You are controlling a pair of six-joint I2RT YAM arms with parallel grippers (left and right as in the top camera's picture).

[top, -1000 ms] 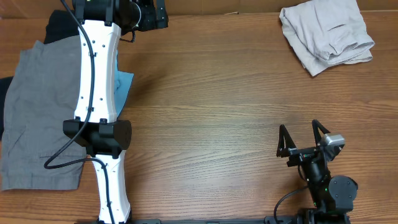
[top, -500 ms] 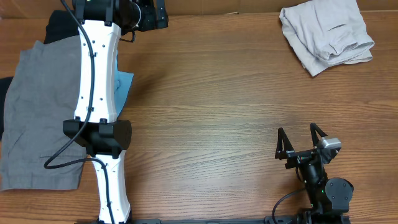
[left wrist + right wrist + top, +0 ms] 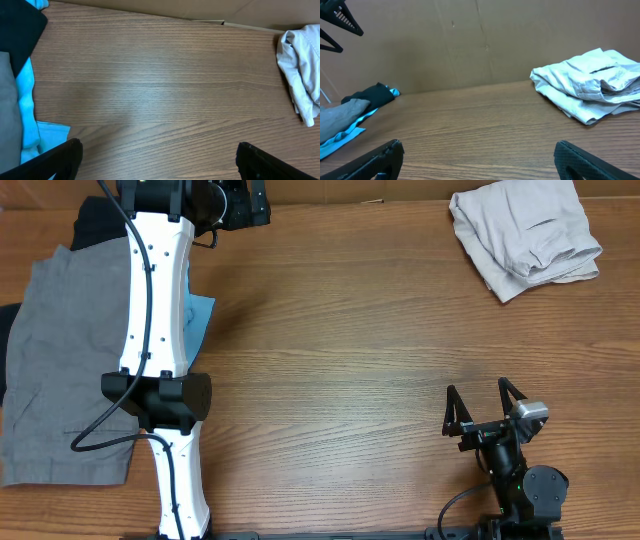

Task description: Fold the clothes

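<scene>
Crumpled cream-beige shorts (image 3: 525, 235) lie at the table's far right corner; they also show in the left wrist view (image 3: 302, 65) and the right wrist view (image 3: 590, 87). Grey shorts (image 3: 60, 360) lie spread at the left, over a black piece (image 3: 95, 220) and a light-blue piece (image 3: 202, 315). My left gripper (image 3: 262, 205) is open and empty at the far edge, left of centre, above bare wood (image 3: 160, 160). My right gripper (image 3: 482, 398) is open and empty near the front right, above bare wood (image 3: 480, 160), far from the cream shorts.
My left arm (image 3: 155, 330) stretches from the front edge to the far edge, over the grey shorts' right side. A cardboard wall (image 3: 470, 40) stands along the far edge. The wooden table (image 3: 340, 350) lies between the two piles.
My right gripper has hardly moved and is now still. The left arm and the clothes have not moved.
</scene>
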